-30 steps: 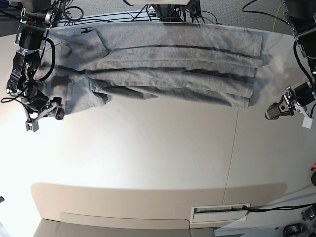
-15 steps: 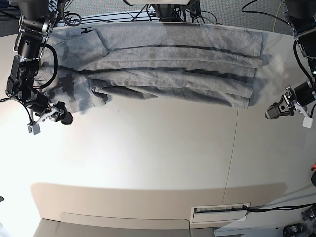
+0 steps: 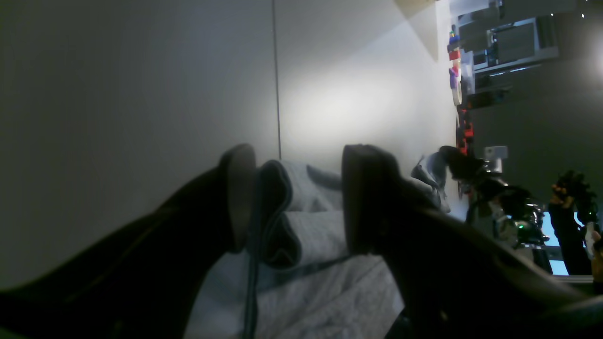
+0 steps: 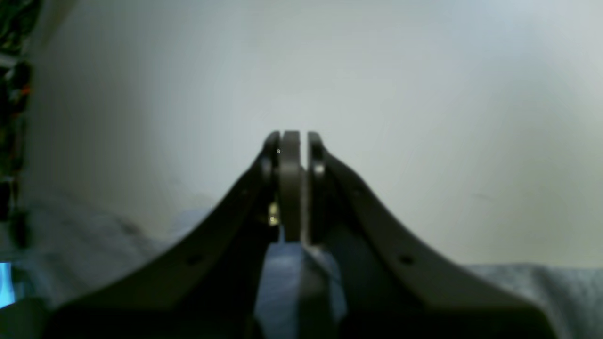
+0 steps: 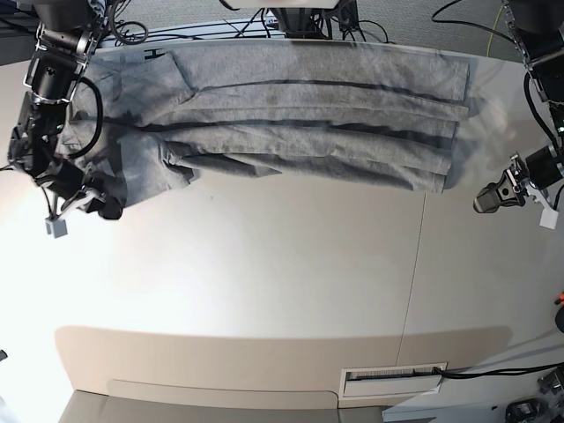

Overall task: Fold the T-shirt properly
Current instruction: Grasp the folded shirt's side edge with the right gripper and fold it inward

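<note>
- T-shirt (image 5: pixel 300 115) lies along the far edge of the tabletop (image 5: pixel 291 273), bunched lengthwise into long ridges; collar end toward my right arm's side, hem end toward my left arm's side; nowhere near a tidy fold yet
- right gripper (image 5: pixel 104 210) has closed on the near edge of the sleeve-side cloth; wrist view shows grey cloth caught between its pads; shirt held
- left gripper (image 5: pixel 490 199) hangs over bare tabletop, apart from the hem corner; jaws stand apart, nothing between them touching; cloth seen through the gap in the wrist view is only behind it
- handling, my guess: soft, light knit; no stiffness, will sag and drag if lifted from one point; likely to slide a bit on the smooth top, ridges will carry along unless pulled flat; not fragile
- where to take hold, my guess: pinch at edges and corners, hem corner for the left, sleeve or shoulder edge for the right; thin single layer wants a low, flat pinch; both sides together to keep it straight
- base view gives the whole layout, both arms and the shirt's outline; cannot read jaw contact there, too small
- right wrist view settles the closed-on-cloth state; shows blurred grey cloth between the fingers and at its lower corners
- left wrist view shows a rolled hem fold (image 3: pixel 282 212) close up, dark stitched edge curling over; also my other arm far off at the opposite end; base view flattens that curl
</note>
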`<state>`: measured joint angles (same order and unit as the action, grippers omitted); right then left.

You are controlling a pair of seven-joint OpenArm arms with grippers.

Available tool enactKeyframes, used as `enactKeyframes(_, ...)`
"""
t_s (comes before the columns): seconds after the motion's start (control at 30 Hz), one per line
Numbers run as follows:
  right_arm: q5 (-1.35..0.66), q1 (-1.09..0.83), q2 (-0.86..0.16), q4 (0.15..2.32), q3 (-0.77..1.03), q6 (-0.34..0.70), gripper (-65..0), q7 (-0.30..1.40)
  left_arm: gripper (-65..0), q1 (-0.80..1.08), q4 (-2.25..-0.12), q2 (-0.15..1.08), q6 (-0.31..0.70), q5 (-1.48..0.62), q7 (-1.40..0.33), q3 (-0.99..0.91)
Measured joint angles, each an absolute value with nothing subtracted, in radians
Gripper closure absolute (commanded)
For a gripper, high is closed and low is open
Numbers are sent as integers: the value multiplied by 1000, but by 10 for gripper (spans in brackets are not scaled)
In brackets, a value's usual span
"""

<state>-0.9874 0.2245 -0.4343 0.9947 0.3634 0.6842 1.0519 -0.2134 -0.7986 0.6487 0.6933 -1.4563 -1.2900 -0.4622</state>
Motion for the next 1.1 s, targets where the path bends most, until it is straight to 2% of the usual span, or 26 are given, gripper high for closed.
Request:
enactKeyframes(0.1, -1103, 189, -434, 1056, 384, 691, 0, 1132, -310, -213, -799, 649, 693, -1456, -1290, -462)
enactKeyframes(0.23, -1154, 83, -422, 1188, 391, 691, 0, 1184, -310, -213, -798, 649, 693, -1457, -1290, -462)
enactKeyframes(0.47, -1156, -123, -282, 1522, 387, 694, 0, 1196, -310, -213, -799, 649, 693, -1457, -1291, -463)
enactKeyframes(0.63, -1158, -247, -227, 1699, 390, 694, 0, 1199, -310, -214, -799, 649, 693, -1457, -1290, -462)
enactKeyframes(1.1, -1158, -445, -217, 1756, 390, 696, 0, 1252, -310, -213, -799, 649, 693, -1456, -1290, -462)
